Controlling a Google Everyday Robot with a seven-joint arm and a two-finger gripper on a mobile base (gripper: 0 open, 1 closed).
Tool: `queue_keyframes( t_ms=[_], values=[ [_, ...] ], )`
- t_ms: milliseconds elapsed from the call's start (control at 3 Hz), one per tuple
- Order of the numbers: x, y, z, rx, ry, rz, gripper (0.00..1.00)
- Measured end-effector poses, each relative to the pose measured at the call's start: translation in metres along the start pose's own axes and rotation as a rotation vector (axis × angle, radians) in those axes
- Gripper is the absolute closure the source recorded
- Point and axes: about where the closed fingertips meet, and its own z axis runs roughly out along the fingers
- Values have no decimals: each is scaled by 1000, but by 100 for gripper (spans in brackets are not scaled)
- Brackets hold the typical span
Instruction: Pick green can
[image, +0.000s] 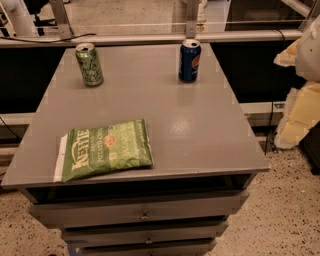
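Grey flat-topped drawer cabinet (190, 130): matte painted top, smooth, with a faint sheen towards the right. It fills most of your view. Three shallow grey drawers (100, 214) are stacked under the near edge, each with a small round metal knob (145, 216).

Speckled terrazzo-style floor (285, 210) lies to the near right and near left of the cabinet. A pale horizontal rail (150, 38) runs just behind the cabinet's far edge.

Gripper (300, 112): a blurred cream and white blocky shape at the right edge of the scene, off the side of the cabinet and level with its far half. You cannot tell whether it is wide or narrow. It holds nothing visible and is well apart from every item on the top.

Flat green crinkled chip bag (106, 150): glossy film with white lettering, lying flat at the near left, close to the near edge.

Green can (89, 64): a small cylinder with a pale mottled pattern and a silver top, upright at the far left corner. The dark blue can stands between it and the gripper's side.

Dark blue cylindrical drink can (189, 60): silver top, red-and-white round logo, upright at the far edge, right of centre. It stands well apart from the green can and between it and the gripper.
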Motion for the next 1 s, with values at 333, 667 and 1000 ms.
queue_keyframes(
  t_ms=[333,667,1000],
  values=[
    [0,0,0,0,0,0,0],
    [-4,1,5,-2,-19,8,0],
    [-31,5,34,-40,-97,38,0]
  ],
)
